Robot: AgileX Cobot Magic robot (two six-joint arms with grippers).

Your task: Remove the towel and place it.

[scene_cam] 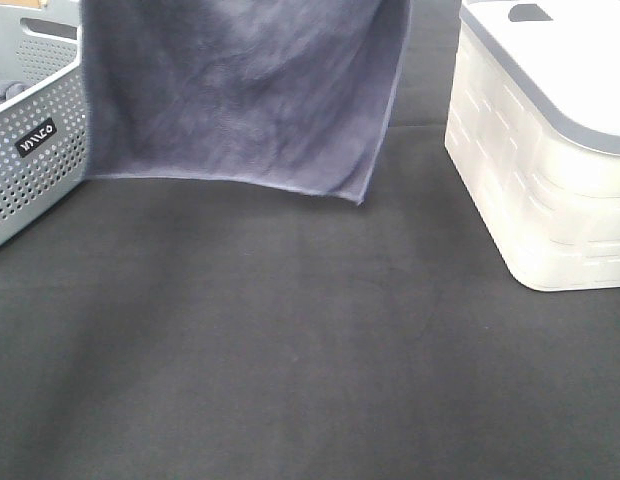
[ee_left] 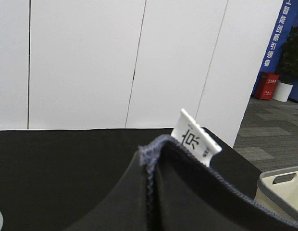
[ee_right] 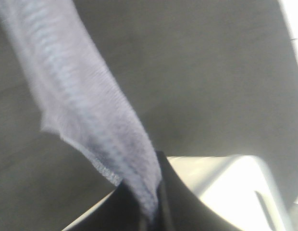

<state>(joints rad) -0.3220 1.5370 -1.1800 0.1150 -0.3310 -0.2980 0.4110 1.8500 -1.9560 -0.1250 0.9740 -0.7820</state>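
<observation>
Towel (scene_cam: 240,90) hangs by the tabletop's (scene_cam: 290,340) far edge, left of middle. Left fingers (ee_left: 115,207) clamp its tagged corner. Right fingers (ee_right: 187,207) pinch another edge tight.

A: surface?
B: dark grey felt-covered tabletop (scene_cam: 290,350).
A: what's sitting on it?
B: grey perforated plastic basket (scene_cam: 35,175) at 10 o'clock. White ribbed plastic bin with a grey rim (scene_cam: 550,180) at 2 o'clock.
</observation>
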